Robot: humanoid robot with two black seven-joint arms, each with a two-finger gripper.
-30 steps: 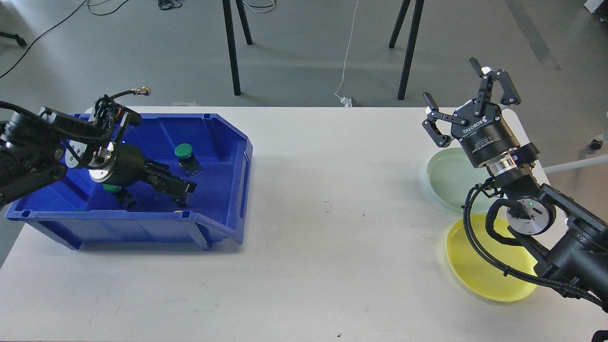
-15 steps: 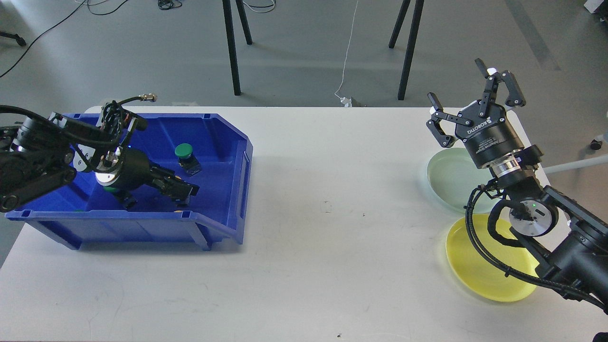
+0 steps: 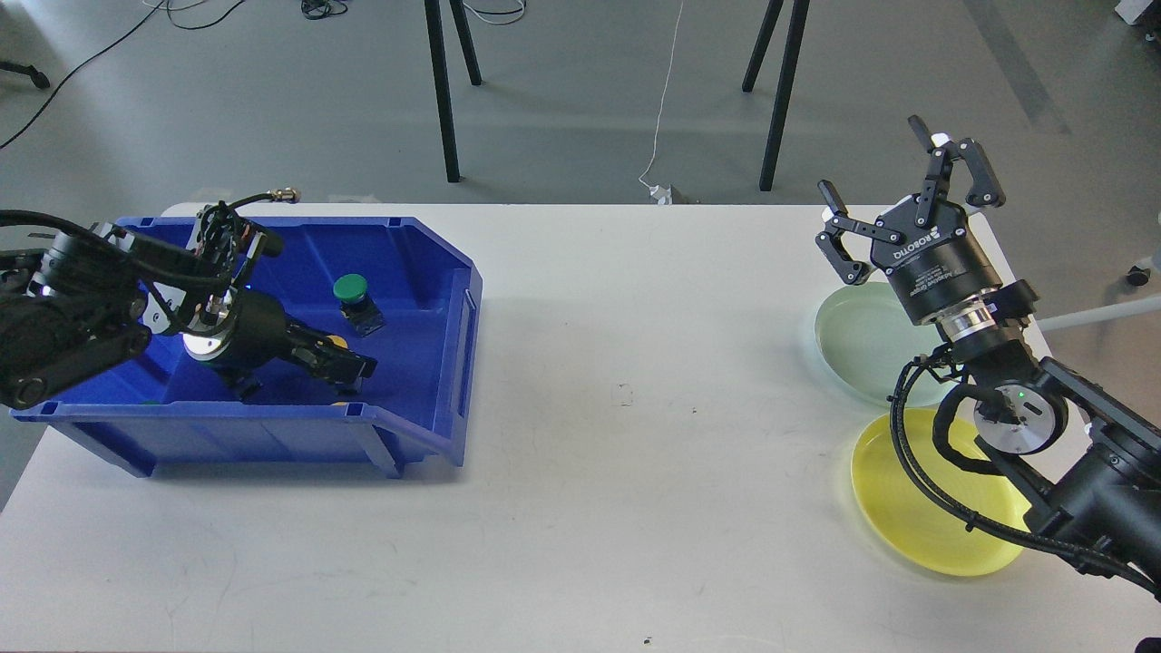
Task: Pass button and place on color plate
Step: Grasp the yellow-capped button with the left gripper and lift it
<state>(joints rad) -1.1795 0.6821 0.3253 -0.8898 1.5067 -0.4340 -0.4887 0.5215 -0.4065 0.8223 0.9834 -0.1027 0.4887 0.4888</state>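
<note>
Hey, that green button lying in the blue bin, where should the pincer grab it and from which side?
Probably grip the green button by its dark body, just below the round green cap, coming from above with fingers either side. It leans on the bin floor, apart from the left pincer, so the narrower body gives flatter faces than the domed cap.

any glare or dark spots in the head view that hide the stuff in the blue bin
Head view: sharp and evenly lit, with no glare on the white table. The left gripper is dark against the shadowed floor of the blue bin, so its fingers blur together. The green button reads clearly. The right gripper shows plainly open.
</note>
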